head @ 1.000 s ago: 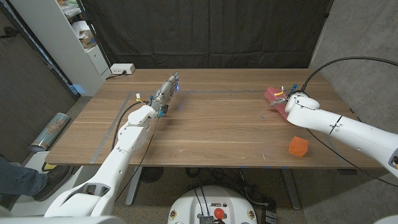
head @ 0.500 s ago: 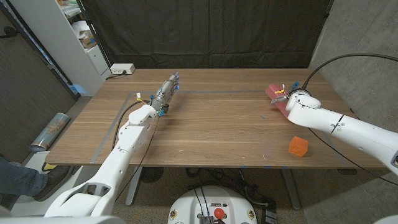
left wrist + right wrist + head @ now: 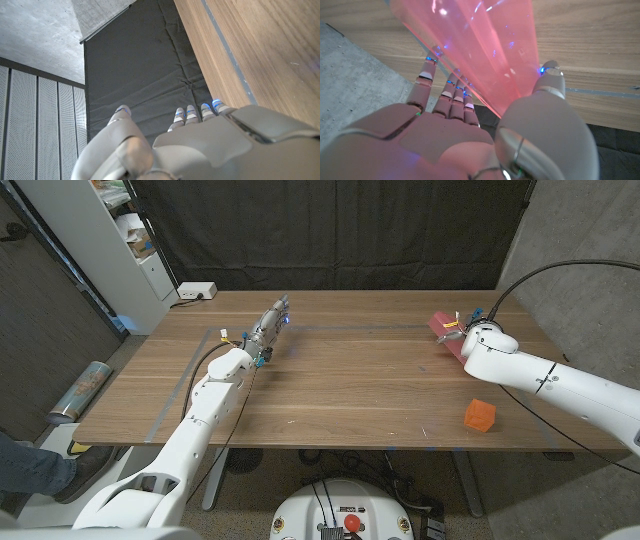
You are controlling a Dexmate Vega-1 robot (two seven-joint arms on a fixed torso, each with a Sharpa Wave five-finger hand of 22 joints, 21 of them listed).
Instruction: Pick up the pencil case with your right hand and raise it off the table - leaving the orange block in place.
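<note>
The pencil case is a pink see-through pouch at the table's far right. My right hand is on it. In the right wrist view the pencil case runs between the fingers and the thumb of my right hand, and the thumb tip touches it. The orange block sits on the table near the front right edge, apart from the hand. My left hand stands at the far left-middle with its fingers stretched out and nothing in them, also seen as my left hand.
The wooden table carries thin tape lines near my left hand. A white box sits on the far left corner, beside a shelf. A black cable arcs over my right arm.
My right hand has risen slightly, and the pencil case's visible corner has moved with it. The orange block and my left hand stay put.
</note>
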